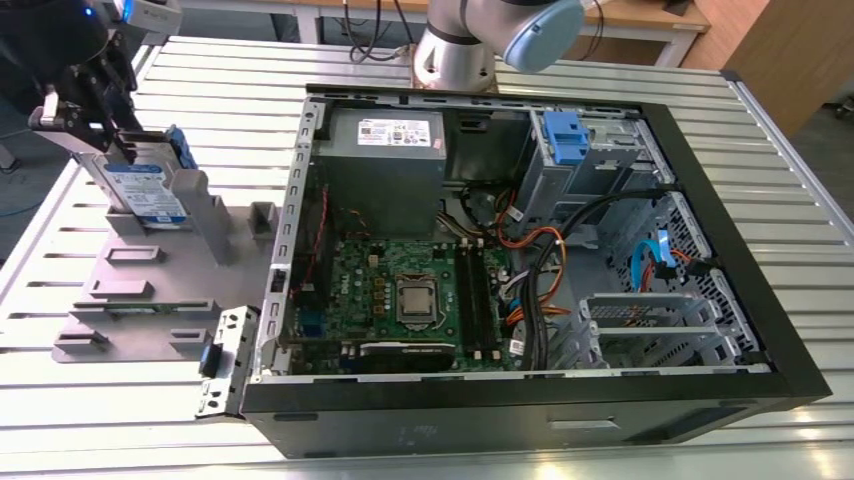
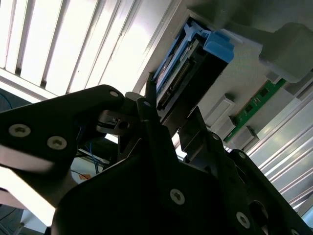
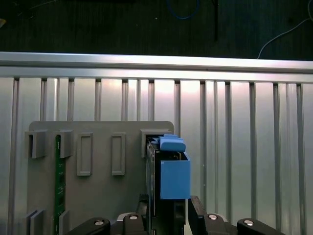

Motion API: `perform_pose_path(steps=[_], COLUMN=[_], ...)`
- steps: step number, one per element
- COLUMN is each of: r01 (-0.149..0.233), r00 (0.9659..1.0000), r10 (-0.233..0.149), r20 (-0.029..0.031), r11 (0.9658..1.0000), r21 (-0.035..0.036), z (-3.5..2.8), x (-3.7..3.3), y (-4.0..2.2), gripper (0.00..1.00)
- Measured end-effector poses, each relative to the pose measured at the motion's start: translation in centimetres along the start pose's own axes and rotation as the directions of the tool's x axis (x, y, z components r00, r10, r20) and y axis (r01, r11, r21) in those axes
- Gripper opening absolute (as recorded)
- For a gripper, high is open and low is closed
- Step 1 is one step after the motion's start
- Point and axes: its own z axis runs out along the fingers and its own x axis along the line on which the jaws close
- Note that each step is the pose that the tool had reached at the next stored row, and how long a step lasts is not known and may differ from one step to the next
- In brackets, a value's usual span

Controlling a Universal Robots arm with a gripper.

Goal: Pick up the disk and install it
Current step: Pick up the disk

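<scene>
Slatted metal table [image 1: 134, 420]: disk [image 1: 144, 190] upright in grey stand [image 1: 134, 300] beside open PC case [image 1: 787, 330]; tool [image 3: 168, 205] straddles its upper end, clamped or not can't tell.

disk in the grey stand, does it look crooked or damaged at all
Nothing stands out: the disk stands upright on edge, square in its slot in the grey stand, with the gripper right at it. No damage shows.

A slatted aluminium table [image 1: 120, 410] carries two things. Toward the exterior view's left lies a flat grey slotted stand [image 1: 147, 300] (its pockets facing up); just beside it, toward the exterior view's right, an open black computer case [image 1: 467, 425] lies on its side, its inside upward
</scene>
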Motion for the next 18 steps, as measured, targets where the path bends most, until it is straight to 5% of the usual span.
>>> perform_pose_path(steps=[4, 5, 18], r01=[0.000, 0.000, 0.000], r00=[1.0000, 1.0000, 1.0000], r10=[0.000, 0.000, 0.000], r20=[-0.0001, -0.0001, 0.0000], r11=[1.0000, 1.0000, 1.0000], r21=[-0.0001, 0.0000, -0.0001], z=[0.00, 0.00, -0.01], x=[0.00, 0.00, 0.05], y=[-0.01, -0.01, -0.04], gripper=[0.43, 0.36, 0.36])
